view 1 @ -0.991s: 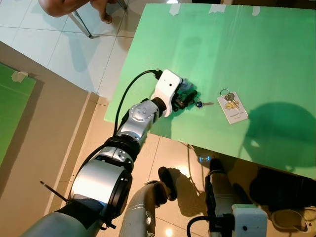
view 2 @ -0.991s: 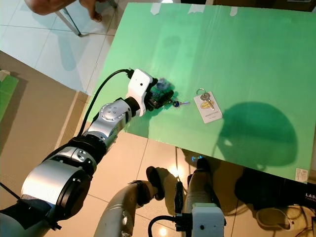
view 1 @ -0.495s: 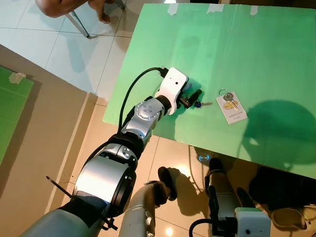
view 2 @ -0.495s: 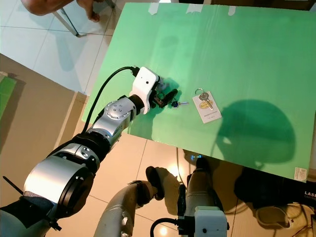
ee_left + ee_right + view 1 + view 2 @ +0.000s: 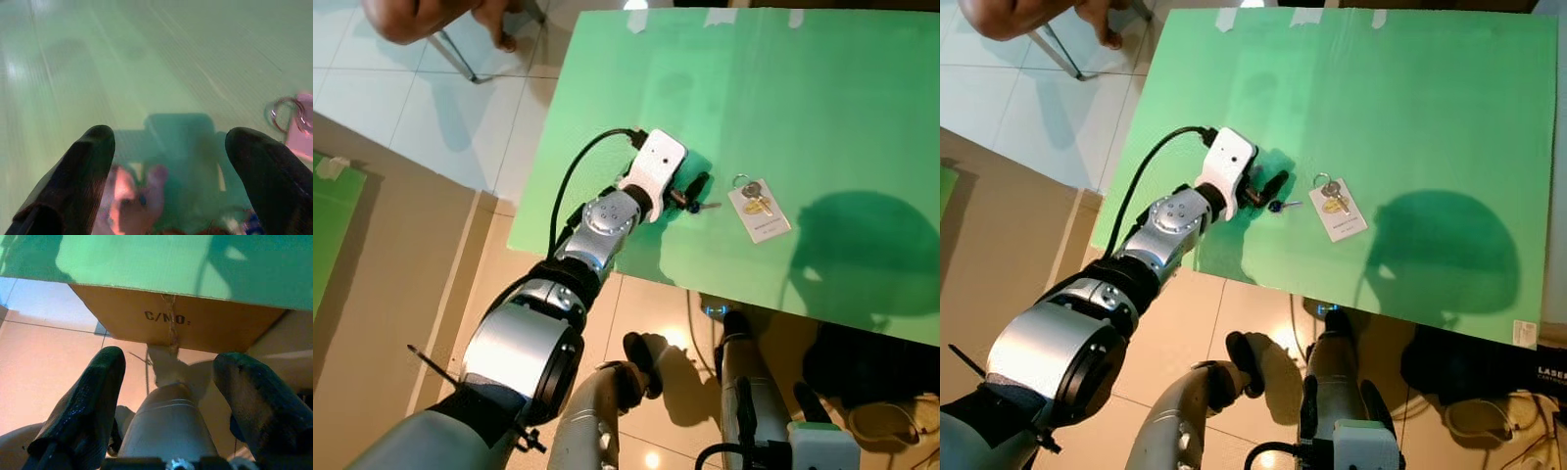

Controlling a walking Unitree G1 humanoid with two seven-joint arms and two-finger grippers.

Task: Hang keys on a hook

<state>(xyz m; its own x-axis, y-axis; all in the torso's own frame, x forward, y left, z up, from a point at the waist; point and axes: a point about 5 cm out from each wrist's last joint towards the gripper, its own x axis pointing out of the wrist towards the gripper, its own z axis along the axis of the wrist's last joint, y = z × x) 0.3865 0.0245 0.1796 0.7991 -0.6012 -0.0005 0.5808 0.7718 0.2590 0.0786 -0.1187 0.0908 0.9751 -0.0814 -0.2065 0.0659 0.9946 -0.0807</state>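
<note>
On the green table top (image 5: pixel 822 88) lies a small blue-headed key (image 5: pixel 704 207), with a key ring on a white tag (image 5: pixel 759 209) a little to its right. My left gripper (image 5: pixel 692 193) reaches over the table's near left part and sits just beside the blue-headed key, low over the surface. In the left wrist view its fingers (image 5: pixel 83 166) are spread wide. The key ring (image 5: pixel 281 113) lies ahead, off to one side. Something blurred and pinkish lies low between them. My right gripper (image 5: pixel 168 367) hangs open below the table edge, over my leg.
The green top rests on a cardboard box (image 5: pixel 195 318) printed "C/NO:". A person's limb (image 5: pixel 431 15) and a chair leg (image 5: pixel 460 54) are at the far left on the tiled floor. A black bag (image 5: pixel 871 362) sits under the table's right side.
My left gripper has moved only slightly, staying beside the blue-headed key. The head camera has shifted slightly.
</note>
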